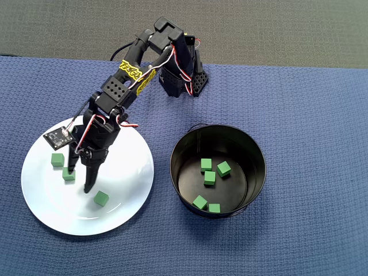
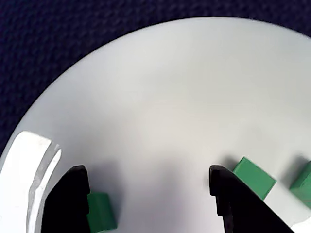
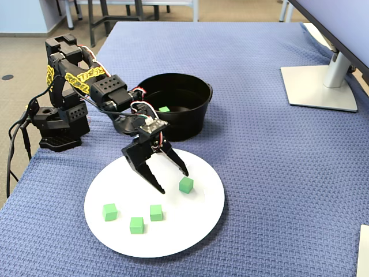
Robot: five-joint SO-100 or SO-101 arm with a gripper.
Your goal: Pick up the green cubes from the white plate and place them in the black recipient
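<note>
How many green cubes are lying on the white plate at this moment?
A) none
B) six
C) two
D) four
D: the fixed view shows four green cubes on the white plate, while the open gripper holds none.

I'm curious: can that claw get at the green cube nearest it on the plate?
Probably yes. The gripper is open above the plate, and the green cube sits right beside one fingertip with nothing blocking.
</note>
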